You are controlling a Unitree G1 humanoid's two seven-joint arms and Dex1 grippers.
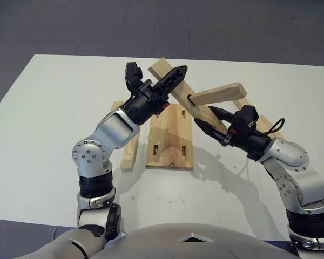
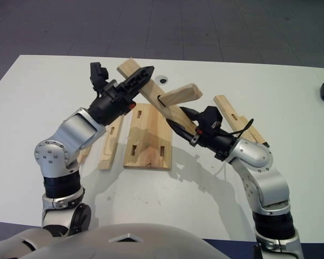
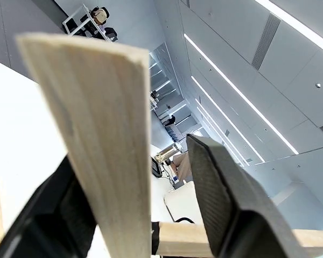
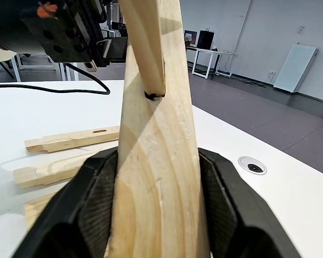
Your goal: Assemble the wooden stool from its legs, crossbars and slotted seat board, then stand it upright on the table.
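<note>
Pale slotted leg [image 1: 203, 114] holds 1 angled crossbar [image 1: 218, 94].

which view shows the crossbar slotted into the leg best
Left eye view: the whole crossbar juts from the leg. Right eye view matches. Right wrist view shows its seated end close up; left wrist view, mainly the leg's tip.
</note>
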